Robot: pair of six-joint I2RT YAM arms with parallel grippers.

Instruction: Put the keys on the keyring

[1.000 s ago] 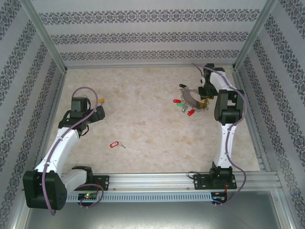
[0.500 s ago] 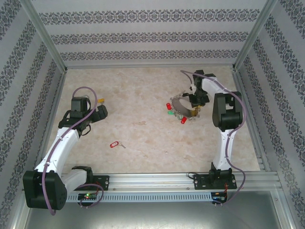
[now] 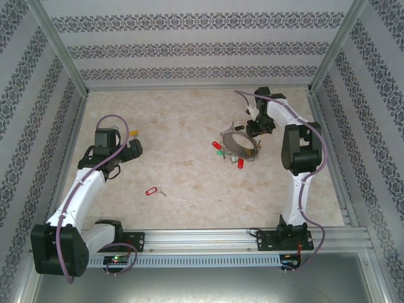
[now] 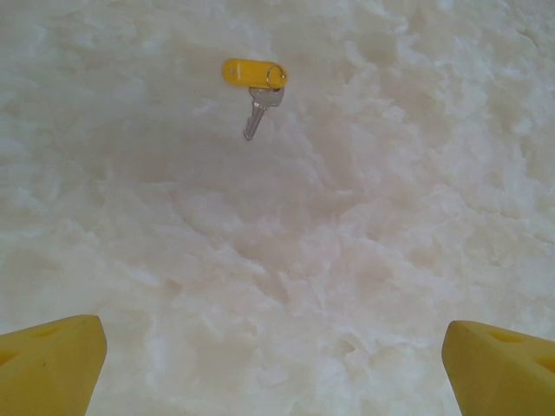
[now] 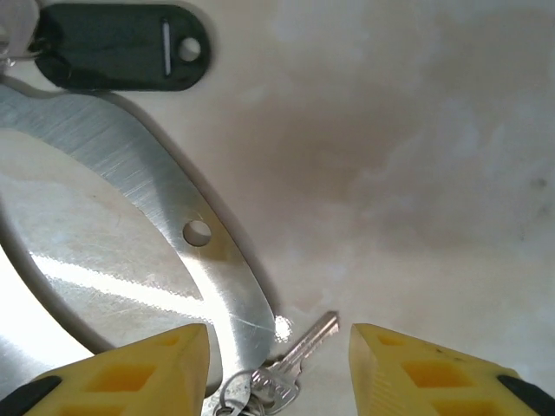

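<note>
The keyring (image 3: 239,144), a loop of brushed-steel band, is seen lying on the marbled table (image 3: 189,120). Several tagged keys are gathered against it: a red-tagged key (image 3: 216,145) and a green-tagged key (image 3: 219,152) just beside its left edge, and a second red-tagged key (image 3: 240,163) at its near edge. In the right wrist view a black tag (image 5: 121,48) is seen at the upper end of the keyring's band, and a silver key (image 5: 305,340) lies just past the band's lower edge. The right gripper (image 5: 279,351) is held low over that lower edge, at the far right side of the keyring. Its jaws are parted with nothing pinched between them, and the silver key and the band's rim are seen through the gap. Well to the left of the keyring, the left gripper (image 4: 276,364) is held above bare table with its jaws spread wide and nothing in them. A yellow-tagged key (image 4: 253,73) lies far left of the keyring, just ahead of the left gripper. A loose red-tagged key (image 3: 150,190) lies well off to the keyring's near left.
</note>
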